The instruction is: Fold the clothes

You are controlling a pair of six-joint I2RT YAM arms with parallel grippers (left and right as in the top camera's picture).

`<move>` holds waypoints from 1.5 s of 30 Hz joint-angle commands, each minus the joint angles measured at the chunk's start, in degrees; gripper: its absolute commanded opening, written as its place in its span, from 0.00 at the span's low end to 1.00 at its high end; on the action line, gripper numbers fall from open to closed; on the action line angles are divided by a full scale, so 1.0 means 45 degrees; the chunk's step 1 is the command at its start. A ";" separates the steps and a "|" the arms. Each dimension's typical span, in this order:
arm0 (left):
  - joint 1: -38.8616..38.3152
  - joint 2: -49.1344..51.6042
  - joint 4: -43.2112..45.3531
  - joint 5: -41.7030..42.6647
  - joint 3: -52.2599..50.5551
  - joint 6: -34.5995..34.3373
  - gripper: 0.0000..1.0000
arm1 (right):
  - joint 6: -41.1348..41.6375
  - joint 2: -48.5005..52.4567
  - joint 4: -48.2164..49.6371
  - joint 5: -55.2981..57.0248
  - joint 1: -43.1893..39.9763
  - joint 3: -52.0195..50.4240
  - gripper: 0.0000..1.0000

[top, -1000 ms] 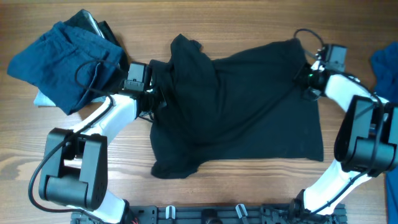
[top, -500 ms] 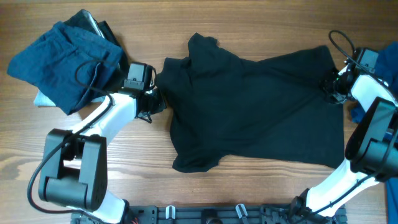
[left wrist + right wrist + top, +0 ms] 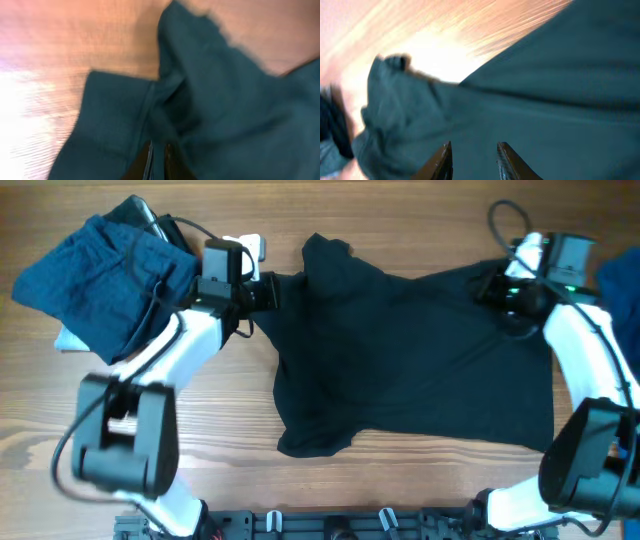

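We see a large black garment (image 3: 410, 360) spread mostly flat in the middle, its lower-left edge bunched and one sleeve stretched leftward. A rumpled blue garment (image 3: 95, 275) lies heaped at the far left.

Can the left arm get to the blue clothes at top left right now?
Probably yes: the blue clothes lie just beside it, nothing between. But the left gripper looks shut and empty above the black garment, so open first.

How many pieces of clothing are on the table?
4: a large black garment in the middle, a blue garment far left, a dark piece peeking from under it, blue fabric at the right edge. Others may be hidden.
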 commanded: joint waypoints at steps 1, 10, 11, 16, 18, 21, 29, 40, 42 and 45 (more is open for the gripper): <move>0.0058 0.1996 -0.0330 0.0695 0.0923 0.0777 0.07 | 0.0656 0.0214 -0.0053 0.1297 0.0568 -0.0039 0.30; 0.0651 0.2671 -0.3842 -0.4736 0.1107 -0.0578 0.04 | 0.1054 0.0214 -0.0287 0.3225 0.0597 -0.0039 0.34; 0.0758 0.2671 -0.4235 -0.5066 0.1103 -0.0772 0.04 | 0.1209 0.0214 -0.0267 0.3487 0.0597 -0.0039 0.34; 0.1331 0.2671 -0.4964 -0.4658 0.1107 -0.0947 0.04 | 0.1370 0.0797 0.1132 0.4065 0.0597 -0.0107 0.34; 0.1239 0.2671 -0.5192 -0.4653 0.1107 -0.1035 0.04 | 0.1375 0.1744 0.2263 0.4065 0.0597 -0.0107 0.34; 0.1214 0.2671 -0.5639 -0.4605 0.1107 -0.1292 0.04 | 0.1389 0.2875 0.3487 0.4051 0.0583 -0.0107 0.31; 0.1214 0.2667 -0.5683 -0.4551 0.1107 -0.1239 0.04 | 0.2195 0.5338 0.6149 0.4600 0.0544 -0.0102 0.04; 0.1224 0.2667 -0.5629 -0.4551 0.1107 -0.1292 0.04 | 0.2657 0.5926 0.4600 0.5367 -0.2152 0.0481 0.04; 0.1224 0.2667 -0.5484 -0.4507 0.1107 -0.1287 0.04 | 0.1666 0.5901 0.4619 0.4031 -0.2278 0.0724 0.10; 0.1224 0.2642 -0.5280 -0.4303 0.1253 -0.1277 0.05 | 0.0481 0.5557 0.4600 0.2249 -0.2263 0.0991 0.29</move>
